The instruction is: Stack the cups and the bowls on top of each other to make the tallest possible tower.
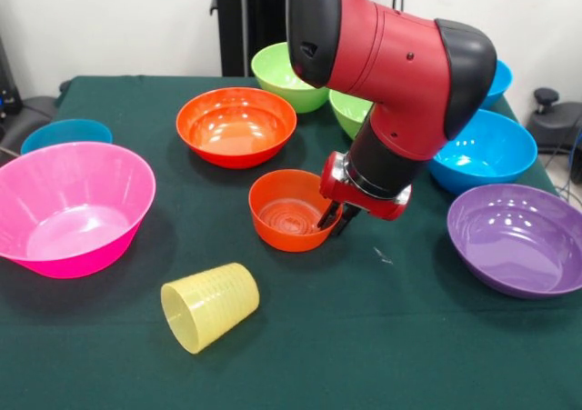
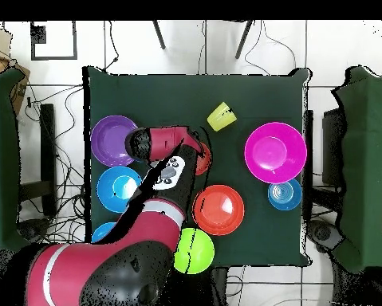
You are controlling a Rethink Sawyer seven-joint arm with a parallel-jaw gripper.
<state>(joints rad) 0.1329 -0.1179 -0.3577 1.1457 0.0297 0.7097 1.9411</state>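
Note:
My gripper (image 1: 336, 219) is at the right rim of the small orange bowl (image 1: 284, 212), with one finger inside and one outside, shut on the rim. The bowl rests on the table. The pale-yellow cup (image 1: 211, 305) lies on its side near the front edge; it also shows in the overhead view (image 2: 221, 116). The big pink bowl (image 1: 73, 205) stands alone at the left. The larger orange bowl (image 1: 236, 124), two lime green bowls (image 1: 280, 75) (image 1: 350, 112) and the purple bowl (image 1: 518, 237) stand singly. No tower is built.
Blue bowls stand at the right (image 1: 486, 151), far right (image 1: 500, 78) and far left (image 1: 65, 135). In the overhead view my arm (image 2: 158, 171) covers the table's middle left. The green table runs on past the cup, out of the bottom of the front view.

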